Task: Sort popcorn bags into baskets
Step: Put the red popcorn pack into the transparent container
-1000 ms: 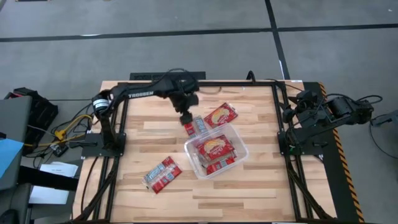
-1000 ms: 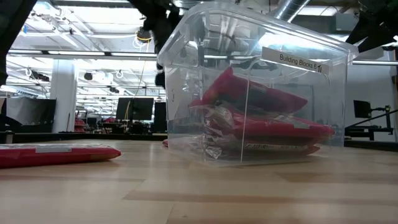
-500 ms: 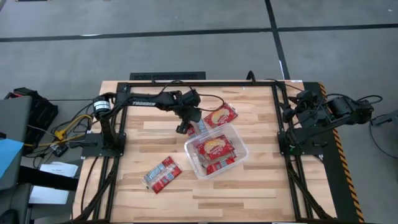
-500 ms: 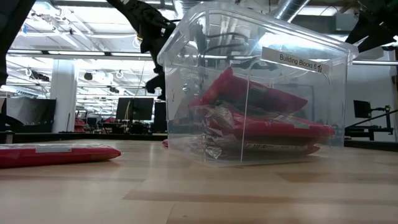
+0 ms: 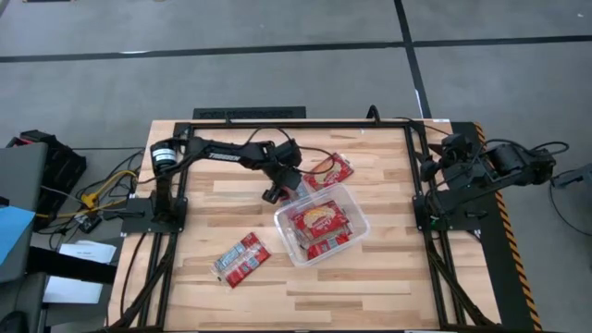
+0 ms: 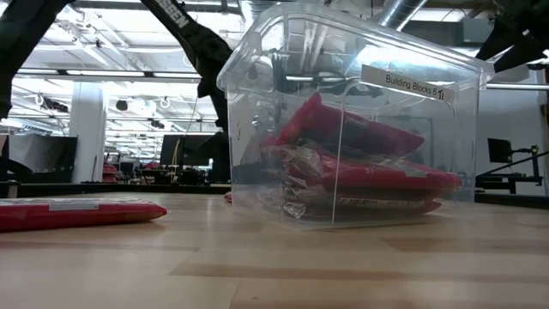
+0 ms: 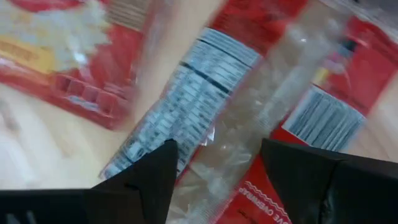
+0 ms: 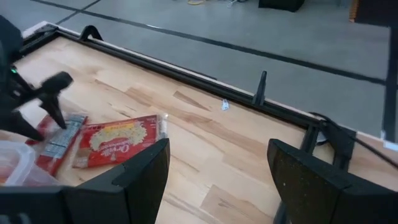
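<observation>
Red popcorn bags lie in the clear basket (image 5: 283, 231) at mid-table, and its wall fills the low view (image 6: 343, 129). One bag (image 5: 330, 170) lies flat on the table beyond the basket. Another bag (image 5: 298, 185), grey label up (image 7: 186, 106), lies by the basket's far left corner. My left gripper (image 5: 277, 191) (image 7: 217, 146) slants down close over this bag, open, one finger on either side of it. More bags (image 5: 242, 258) lie toward the near left. My right gripper (image 8: 219, 149) waits open at the table's right edge (image 5: 435, 165).
The basket's far wall stands right beside my left gripper. Black frame rails (image 5: 296, 124) run along the table's far and side edges. Bare wood lies left of the basket and along the near edge (image 5: 324, 296).
My left gripper has come down toward the grey-label bag by the basket's far left corner, shifting a little toward the near edge. Its wrist has rolled on the way, and its arm has stretched out lower over the table. The bags and the basket have kept their places.
</observation>
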